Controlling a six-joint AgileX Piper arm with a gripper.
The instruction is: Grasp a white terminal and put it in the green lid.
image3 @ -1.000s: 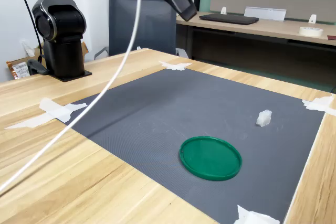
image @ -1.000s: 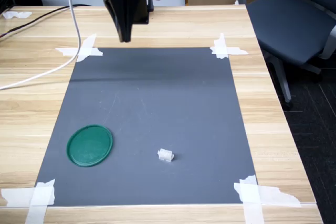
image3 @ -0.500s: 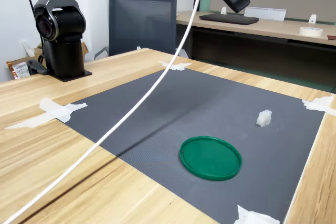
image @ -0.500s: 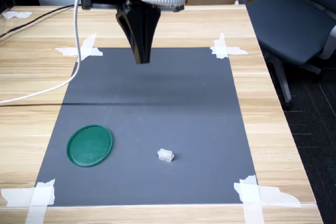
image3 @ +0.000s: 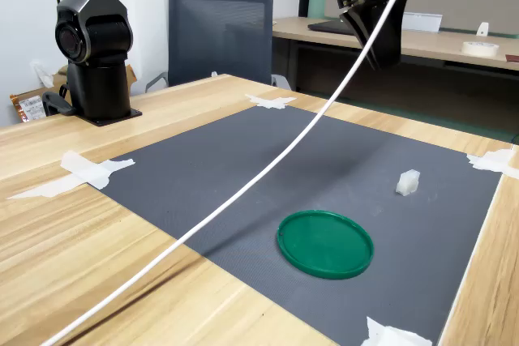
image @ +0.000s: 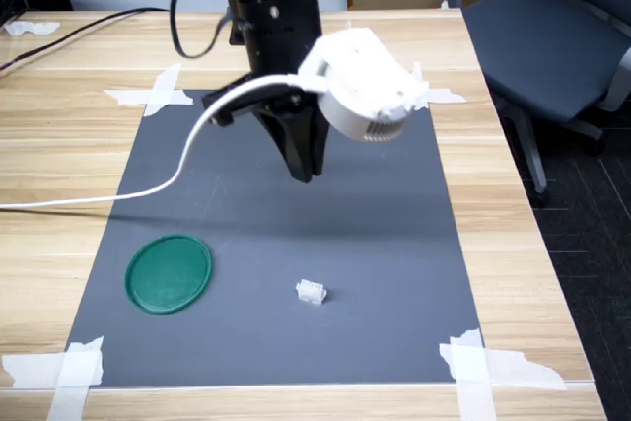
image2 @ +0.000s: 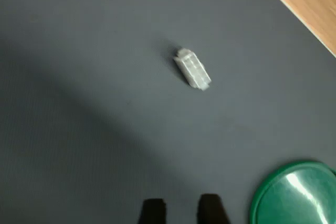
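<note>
Tiny white ribbed plastic terminal (image: 311,292) lying on the dark grey mat (image: 394,244), near the front edge in the first exterior view. Flat round dark-green plastic lid (image: 169,273) to its left there, well apart. Black gripper (image: 303,171) poised high over mid-mat, empty, fingers (image2: 153,212) close with a narrow gap. White cable (image3: 268,168) slanting across the second exterior view.
</note>
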